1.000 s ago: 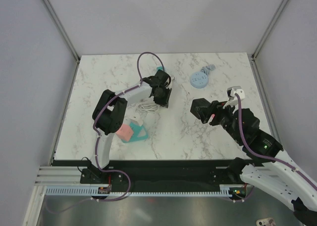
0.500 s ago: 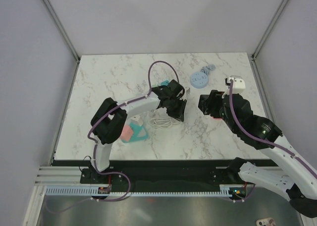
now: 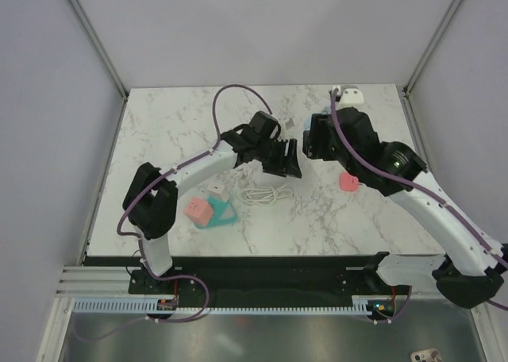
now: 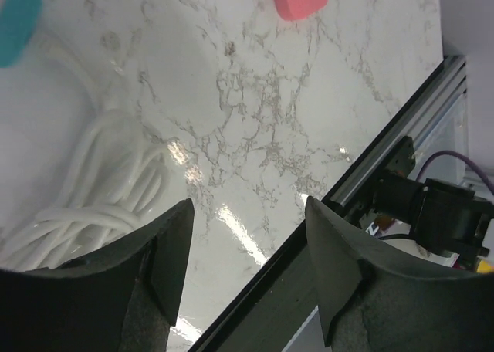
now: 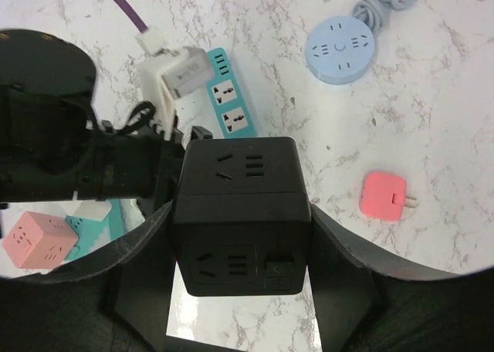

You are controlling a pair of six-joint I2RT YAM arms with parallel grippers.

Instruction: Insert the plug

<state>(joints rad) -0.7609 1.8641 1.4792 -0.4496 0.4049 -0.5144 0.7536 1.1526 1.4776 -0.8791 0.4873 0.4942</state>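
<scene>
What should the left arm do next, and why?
Probably draw the left gripper back to the left, out of the right arm's way. Its jaws stand open with nothing between them, the white cable coil lies just beside them, and the right gripper holds the black cube socket.

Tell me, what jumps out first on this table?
A black socket cube sits clamped in the right gripper, over the table's middle. Next to it the left gripper hangs open by a coil of white cable. Bright bits lie around: a pink cube front left, a pink adapter under the right arm.
</scene>
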